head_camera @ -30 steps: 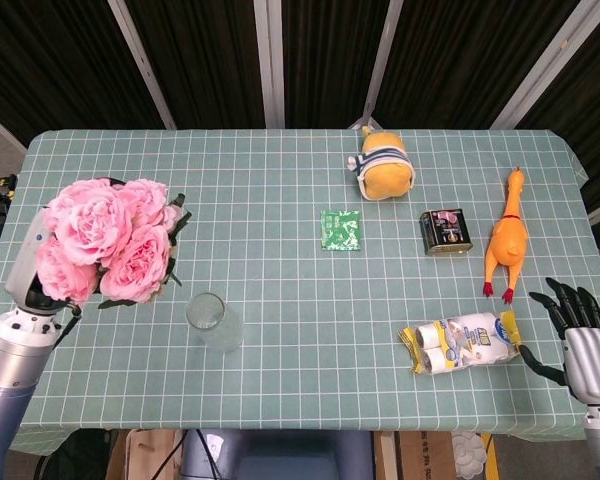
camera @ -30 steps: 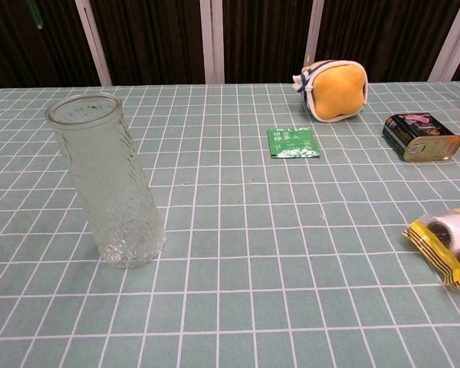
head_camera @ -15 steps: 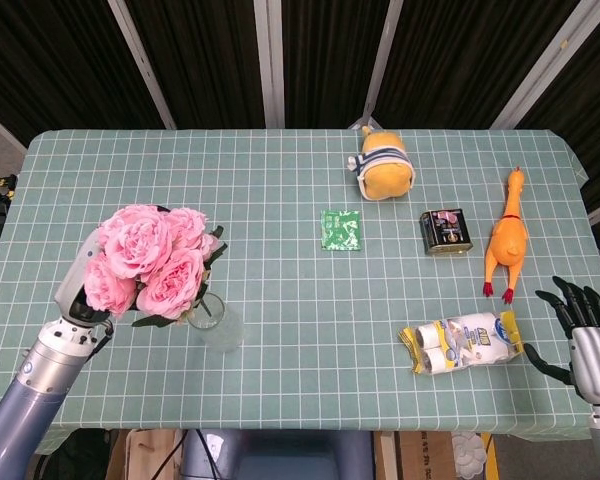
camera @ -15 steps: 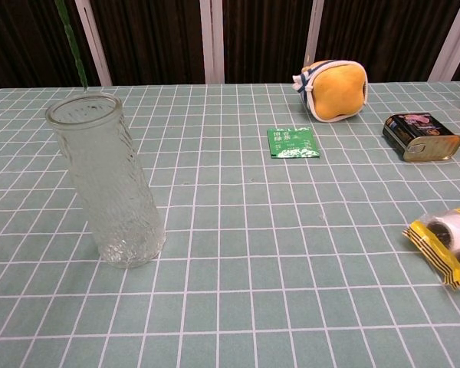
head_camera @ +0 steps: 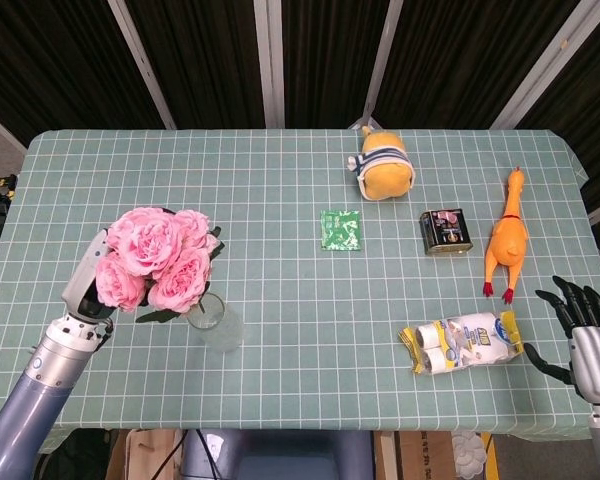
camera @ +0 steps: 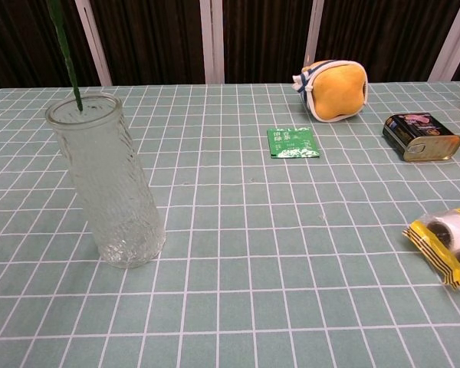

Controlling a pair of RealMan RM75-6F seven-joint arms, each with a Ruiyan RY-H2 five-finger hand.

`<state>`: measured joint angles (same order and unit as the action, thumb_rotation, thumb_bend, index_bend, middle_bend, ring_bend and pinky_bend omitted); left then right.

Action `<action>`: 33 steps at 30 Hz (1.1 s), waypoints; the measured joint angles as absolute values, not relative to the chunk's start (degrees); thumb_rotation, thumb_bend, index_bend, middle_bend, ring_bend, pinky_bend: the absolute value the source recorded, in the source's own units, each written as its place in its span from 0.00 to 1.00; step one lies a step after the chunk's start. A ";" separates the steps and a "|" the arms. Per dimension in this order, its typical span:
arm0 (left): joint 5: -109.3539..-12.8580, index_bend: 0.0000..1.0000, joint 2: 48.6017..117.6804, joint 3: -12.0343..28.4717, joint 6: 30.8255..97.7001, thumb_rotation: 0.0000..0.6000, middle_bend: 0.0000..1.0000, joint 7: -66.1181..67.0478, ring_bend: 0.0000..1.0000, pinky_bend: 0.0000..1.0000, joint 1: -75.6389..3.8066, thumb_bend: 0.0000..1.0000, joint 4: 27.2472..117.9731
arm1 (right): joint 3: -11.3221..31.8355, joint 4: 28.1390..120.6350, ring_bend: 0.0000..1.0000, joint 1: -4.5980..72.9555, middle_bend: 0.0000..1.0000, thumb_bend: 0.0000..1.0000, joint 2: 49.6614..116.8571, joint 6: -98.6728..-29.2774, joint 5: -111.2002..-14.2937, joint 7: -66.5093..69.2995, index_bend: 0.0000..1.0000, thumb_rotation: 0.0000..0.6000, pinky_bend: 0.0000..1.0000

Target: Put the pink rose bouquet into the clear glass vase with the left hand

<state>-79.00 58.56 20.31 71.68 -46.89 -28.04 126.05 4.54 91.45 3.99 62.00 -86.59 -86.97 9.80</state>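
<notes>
The pink rose bouquet (head_camera: 156,257) hangs just above the clear glass vase (head_camera: 212,320), held by my left hand (head_camera: 83,290), which grips it from behind on the left. In the chest view the vase (camera: 107,180) stands upright at the left, and a green stem (camera: 64,54) reaches down to its rim at the back. Whether the stem tip is inside the rim I cannot tell. My right hand (head_camera: 583,330) hovers above the table's right edge, fingers spread, holding nothing.
A green packet (head_camera: 340,230) lies mid-table. A yellow plush toy (head_camera: 384,167), a dark tin (head_camera: 445,231), a rubber chicken (head_camera: 506,238) and a wrapped pack of rolls (head_camera: 461,340) occupy the right half.
My left hand has carried the bouquet a little down and to the right, just over the vase. A stem now shows at the vase rim in the chest view.
</notes>
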 measured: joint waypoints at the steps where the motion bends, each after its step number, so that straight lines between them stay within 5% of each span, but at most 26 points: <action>1: -79.39 0.31 58.86 20.02 71.78 1.00 0.40 -46.12 0.32 0.44 -28.02 0.44 125.96 | 4.54 91.44 0.08 3.98 0.09 0.28 61.99 -86.61 -86.98 9.84 0.21 1.00 0.00; 14: -87.29 0.28 62.00 12.19 72.94 1.00 0.37 -43.27 0.29 0.42 -25.35 0.36 123.05 | 4.41 91.46 0.08 3.71 0.09 0.28 61.50 -86.96 -87.28 11.18 0.21 1.00 0.00; 19: -88.14 0.21 62.91 10.44 73.61 1.00 0.27 -45.50 0.19 0.35 -24.26 0.23 119.23 | 4.27 91.54 0.08 3.71 0.09 0.28 61.43 -86.96 -87.59 11.53 0.21 1.00 0.00; 33: -87.54 0.12 58.91 8.25 64.64 1.00 0.14 -48.09 0.03 0.18 -27.49 0.08 114.02 | 4.12 91.66 0.08 3.71 0.09 0.28 61.30 -86.79 -87.69 11.84 0.21 1.00 0.00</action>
<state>-87.54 58.91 8.25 64.64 -48.09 -27.49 114.02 4.12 91.66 3.71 61.30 -86.79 -87.69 11.84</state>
